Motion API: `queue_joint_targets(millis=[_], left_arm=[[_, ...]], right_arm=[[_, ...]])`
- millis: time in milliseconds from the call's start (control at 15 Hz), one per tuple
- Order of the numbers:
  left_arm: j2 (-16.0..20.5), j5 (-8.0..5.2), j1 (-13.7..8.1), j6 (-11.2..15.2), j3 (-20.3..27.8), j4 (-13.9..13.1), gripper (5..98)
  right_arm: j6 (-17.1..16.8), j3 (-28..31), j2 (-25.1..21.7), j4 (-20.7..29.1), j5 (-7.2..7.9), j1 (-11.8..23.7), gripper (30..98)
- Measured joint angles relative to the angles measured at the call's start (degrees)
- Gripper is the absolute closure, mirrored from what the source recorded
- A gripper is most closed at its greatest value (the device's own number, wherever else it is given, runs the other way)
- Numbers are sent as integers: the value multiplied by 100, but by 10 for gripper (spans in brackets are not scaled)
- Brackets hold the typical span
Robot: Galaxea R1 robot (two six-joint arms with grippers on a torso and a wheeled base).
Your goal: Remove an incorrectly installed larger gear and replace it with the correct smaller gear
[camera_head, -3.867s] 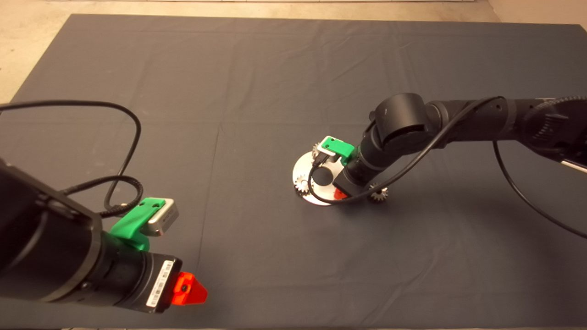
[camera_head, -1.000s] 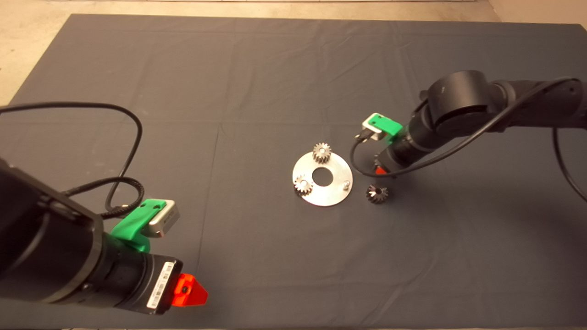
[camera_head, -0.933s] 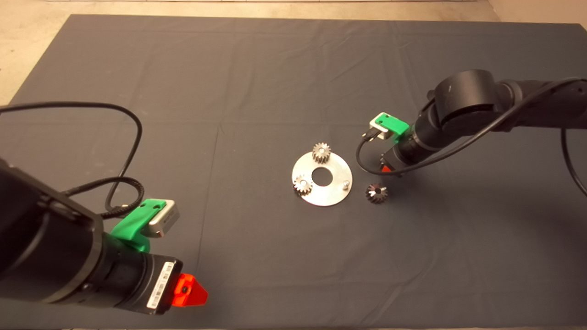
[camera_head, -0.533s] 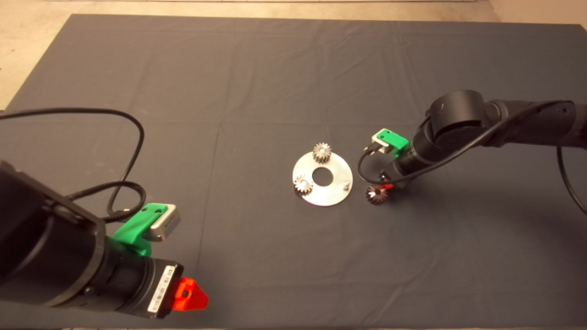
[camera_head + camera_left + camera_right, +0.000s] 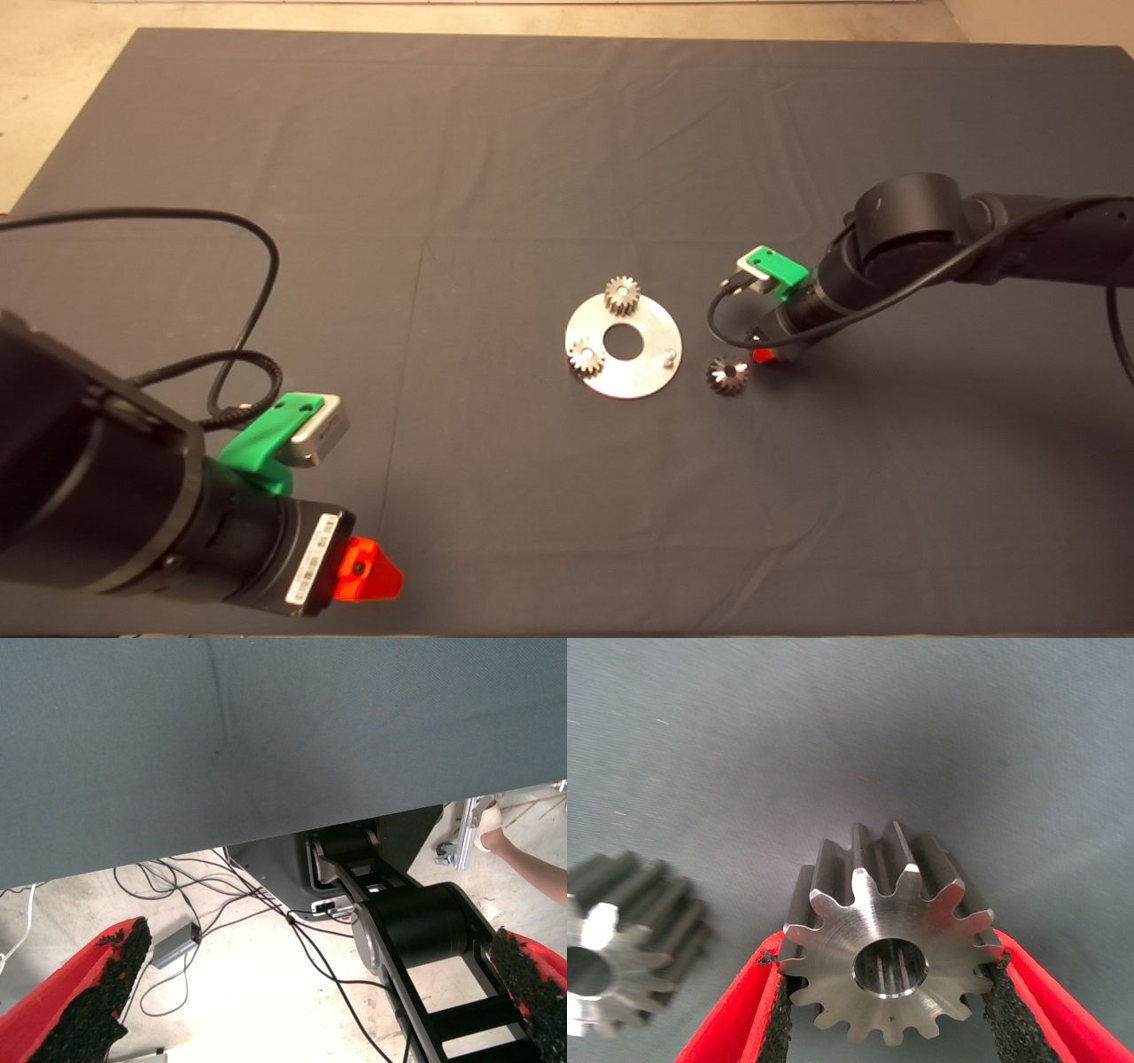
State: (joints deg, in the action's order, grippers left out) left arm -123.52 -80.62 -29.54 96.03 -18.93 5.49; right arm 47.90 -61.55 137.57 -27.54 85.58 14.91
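The right pincer (image 5: pixel 888 1014) grips the larger gear (image 5: pixel 890 943) between its pads, bore facing the wrist camera, low over the tabletop (image 5: pixel 532 159); the smaller gear (image 5: pixel 728 375) lies just beside it, toward the round plate (image 5: pixel 640 377) and its bare pin (image 5: pixel 671 355); the left pincer (image 5: pixel 319 992), wide open, idles far off; no legible writing.

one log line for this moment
right gripper: shut on larger gear, beside smaller gear on mat | plate peg: bare | left gripper: open, parked lower left

Robot lab (floor cables (image 5: pixel 190 904), mat (image 5: pixel 532 133))
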Motion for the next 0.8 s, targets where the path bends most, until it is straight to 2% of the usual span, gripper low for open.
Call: queue_joint_targets(millis=[67, 200, 267, 333, 533, 667, 800], left_arm=[[0, 0, -1, 0, 0, 0, 54], [0, -1, 0, 0, 0, 1, 54], [0, 0, 0, 0, 0, 0, 54], [0, 0, 0, 2, 0, 0, 54], [0, 0, 0, 2, 0, 0, 54], [0, 2, 0, 0, 0, 0, 54], [-2, 2, 0, 2, 0, 0, 54]], right_arm=[[6, 0, 0, -5, 45, 2, 756], [6, 36, -47, -2, 72, 2, 754], [11, 78, -88, -5, 91, 9, 714], [20, 156, -134, -5, 107, 37, 703], [63, 414, -312, 0, 146, 242, 703], [162, 581, -394, 10, 194, 544, 659], [309, 933, -446, 131, 205, 943, 648]])
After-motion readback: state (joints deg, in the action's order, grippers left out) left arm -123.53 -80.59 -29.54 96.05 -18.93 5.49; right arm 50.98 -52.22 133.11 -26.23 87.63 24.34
